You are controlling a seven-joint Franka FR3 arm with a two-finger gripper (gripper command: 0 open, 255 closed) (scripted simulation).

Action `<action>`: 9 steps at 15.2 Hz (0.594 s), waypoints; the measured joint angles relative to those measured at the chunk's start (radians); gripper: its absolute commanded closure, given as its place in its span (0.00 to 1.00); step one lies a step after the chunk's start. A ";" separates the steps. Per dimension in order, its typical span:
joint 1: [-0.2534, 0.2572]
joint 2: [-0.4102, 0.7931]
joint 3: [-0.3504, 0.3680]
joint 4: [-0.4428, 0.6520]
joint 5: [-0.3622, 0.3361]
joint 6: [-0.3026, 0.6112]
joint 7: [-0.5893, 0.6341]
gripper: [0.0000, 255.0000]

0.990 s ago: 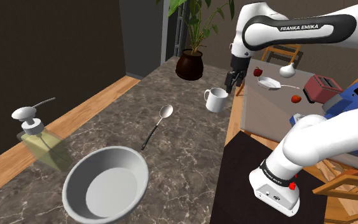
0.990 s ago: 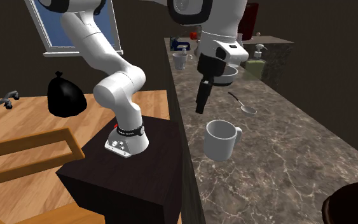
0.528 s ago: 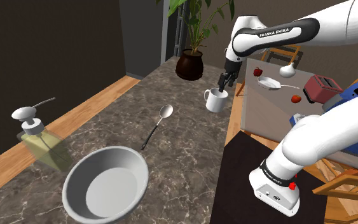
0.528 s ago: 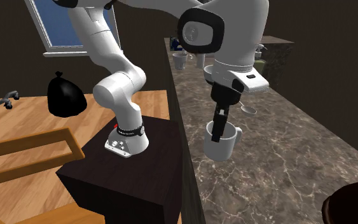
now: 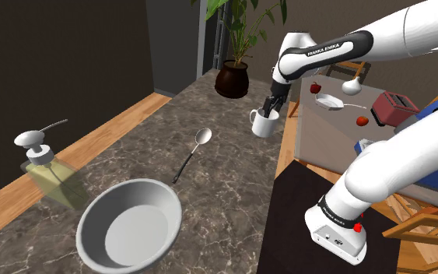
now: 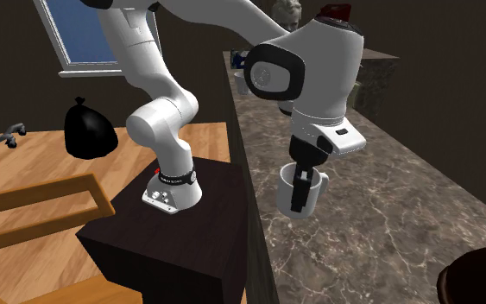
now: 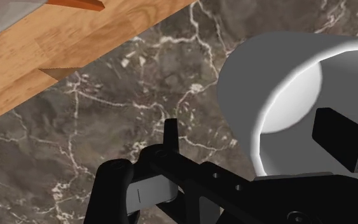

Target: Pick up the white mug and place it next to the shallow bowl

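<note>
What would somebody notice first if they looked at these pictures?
Probably the big white robot arm reaching over the dark marble counter, its black claw open with one finger inside and one outside a white mug near the counter's edge. Next comes the large grey bowl at the shoulder view's lower left, with a spoon lying between it and the mug.

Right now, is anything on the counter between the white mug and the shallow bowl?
Yes: a spoon lies between the mug and the bowl, about on the direct line. A soap dispenser stands beside the bowl, off that line.
</note>
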 measured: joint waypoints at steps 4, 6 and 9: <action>0.000 0.011 -0.002 -0.011 0.001 0.022 -0.002 0.00; 0.000 0.011 -0.003 -0.012 0.001 0.024 -0.002 0.00; 0.000 0.011 -0.003 -0.012 0.001 0.024 -0.002 1.00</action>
